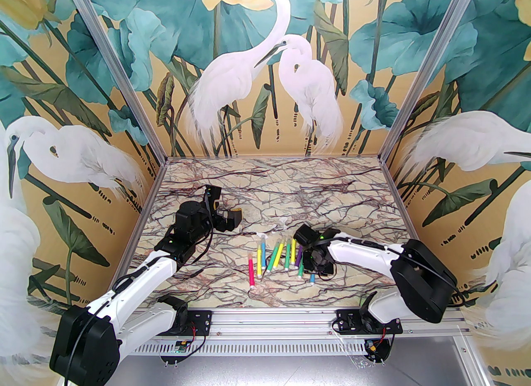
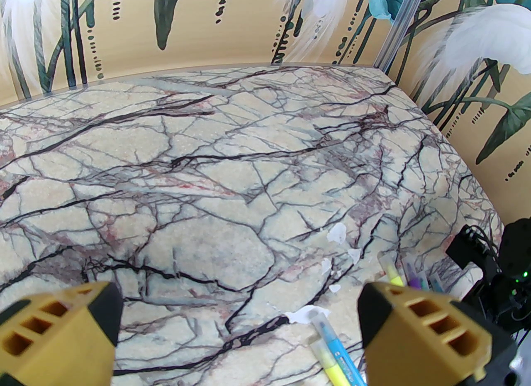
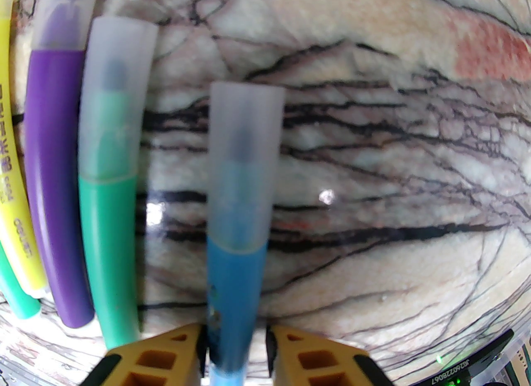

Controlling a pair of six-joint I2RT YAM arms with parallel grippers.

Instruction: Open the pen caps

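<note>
Right gripper (image 3: 235,332) fingers flank the blue pen (image 3: 232,276) barrel, almost touching it; I cannot tell whether they actually clamp it. Its cap (image 3: 244,156) is on, pointing away from the wrist, beside the capped green pen (image 3: 108,243). Left gripper (image 2: 238,313) hangs wide apart and empty over the table (image 2: 207,147). Step in hand, likely: securing the barrel. Next, the left fingers need to pinch that cap and pull along the pen's axis
</note>
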